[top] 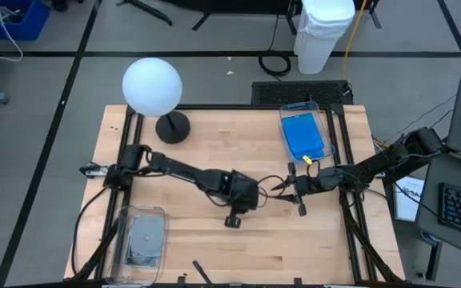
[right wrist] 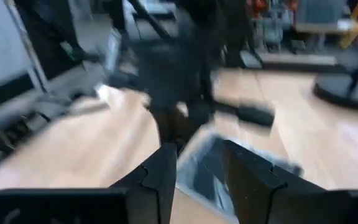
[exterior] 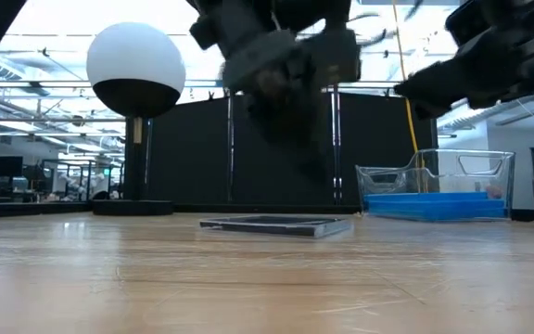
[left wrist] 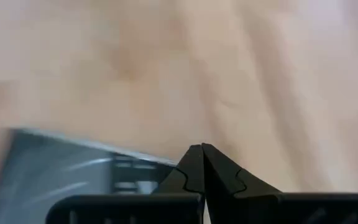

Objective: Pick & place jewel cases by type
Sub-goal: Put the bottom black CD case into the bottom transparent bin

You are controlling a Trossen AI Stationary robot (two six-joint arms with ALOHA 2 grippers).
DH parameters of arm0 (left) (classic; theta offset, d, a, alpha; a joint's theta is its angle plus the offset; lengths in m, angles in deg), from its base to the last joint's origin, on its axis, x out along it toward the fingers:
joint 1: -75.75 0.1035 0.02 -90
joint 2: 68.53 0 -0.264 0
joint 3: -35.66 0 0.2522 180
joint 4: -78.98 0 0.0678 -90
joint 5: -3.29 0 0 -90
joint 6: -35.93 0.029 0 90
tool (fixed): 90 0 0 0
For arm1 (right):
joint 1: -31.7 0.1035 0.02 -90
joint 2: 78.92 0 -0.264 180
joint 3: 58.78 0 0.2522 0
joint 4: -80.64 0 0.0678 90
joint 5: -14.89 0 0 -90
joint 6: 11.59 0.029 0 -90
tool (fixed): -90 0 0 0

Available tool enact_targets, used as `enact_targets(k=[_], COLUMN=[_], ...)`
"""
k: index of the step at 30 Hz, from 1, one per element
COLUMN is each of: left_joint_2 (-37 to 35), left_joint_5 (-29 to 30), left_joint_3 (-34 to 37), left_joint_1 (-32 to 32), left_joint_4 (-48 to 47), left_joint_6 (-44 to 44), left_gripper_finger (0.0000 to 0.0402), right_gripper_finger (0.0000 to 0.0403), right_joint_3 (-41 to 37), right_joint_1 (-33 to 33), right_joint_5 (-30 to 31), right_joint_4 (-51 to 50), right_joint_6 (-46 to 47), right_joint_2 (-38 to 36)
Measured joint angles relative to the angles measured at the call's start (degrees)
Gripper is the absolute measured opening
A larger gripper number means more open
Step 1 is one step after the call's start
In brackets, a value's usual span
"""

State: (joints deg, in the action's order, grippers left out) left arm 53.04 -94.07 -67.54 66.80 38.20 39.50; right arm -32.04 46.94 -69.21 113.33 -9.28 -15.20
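Observation:
A dark jewel case [exterior: 276, 224] lies flat on the wooden table [top: 214, 256] near its middle; it also shows in the left wrist view [left wrist: 73, 177] and the right wrist view [right wrist: 219, 163]. My left gripper [left wrist: 202, 149] is shut and hangs just above the case [exterior: 286, 111]; in the high view [top: 254, 194] it covers the case. My right gripper [right wrist: 199, 168] is open and empty, raised to the right of the case [top: 285, 188], fingers toward it. Blue jewel cases [top: 304, 134] lie in a clear bin [top: 320, 112] at the far right. A dark case [top: 144, 240] lies in a clear bin [top: 123, 232] at the near left.
A white globe lamp [top: 152, 85] on a black base [top: 172, 126] stands at the far left. The blue-case bin shows low at the right of the low view [exterior: 434, 190]. Bare table lies between the two bins along the near edge.

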Motion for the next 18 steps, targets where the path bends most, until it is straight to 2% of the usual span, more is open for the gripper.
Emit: enact_targets(k=[3,7,12,18], left_joint_2=[-0.4,-1.3,-4.5,-12.0], left_joint_5=[9.0,12.6,12.6,14.6], left_joint_3=[1.9,8.7,23.6,44.0], left_joint_1=[-1.3,-2.1,-1.6,-0.7], left_joint_4=[2.3,15.6,37.4,69.2], left_joint_6=[-3.2,-4.0,-6.9,-7.9], left_gripper_finger=[0.0001,0.0001,0.0,0.0], right_gripper_finger=[0.0111,0.0091,0.0074,0.0071], right_joint_3=[5.0,12.6,16.7,16.5], right_joint_1=[-2.3,-5.1,-7.8,-11.0], right_joint_5=[-0.1,-1.6,-7.2,-7.8], right_joint_4=[-12.3,-25.7,-27.3,-26.1], right_joint_6=[-0.2,-4.2,-7.0,-7.5], right_joint_2=[1.8,6.0,9.5,10.4])
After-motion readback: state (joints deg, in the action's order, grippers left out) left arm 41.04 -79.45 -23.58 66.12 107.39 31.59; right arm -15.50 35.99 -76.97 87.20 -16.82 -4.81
